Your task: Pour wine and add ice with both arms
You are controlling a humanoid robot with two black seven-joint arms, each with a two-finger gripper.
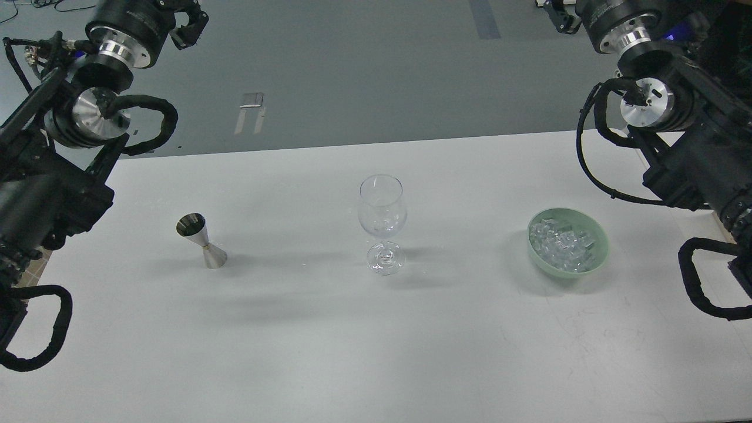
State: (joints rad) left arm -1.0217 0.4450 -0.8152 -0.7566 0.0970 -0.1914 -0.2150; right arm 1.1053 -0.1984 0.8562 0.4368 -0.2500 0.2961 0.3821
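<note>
A clear stemmed glass [382, 214] stands upright mid-table. A small steel jigger [201, 241] stands to its left; I cannot tell whether it holds wine. A heap of clear ice cubes [564, 242] fills a pale green bowl [543, 261] on the right. My left gripper [187, 24] hangs high at the top left, beyond the table's far edge, far from the jigger. My right gripper [555, 14] is at the top right, partly cut off by the frame edge. Both are large and dark, and I cannot tell how their fingers stand. Neither holds anything that I can see.
The white table [376, 341] has its far edge across the upper middle, with grey floor beyond it. My thick arm links and looped black cables stand over the table's left and right ends.
</note>
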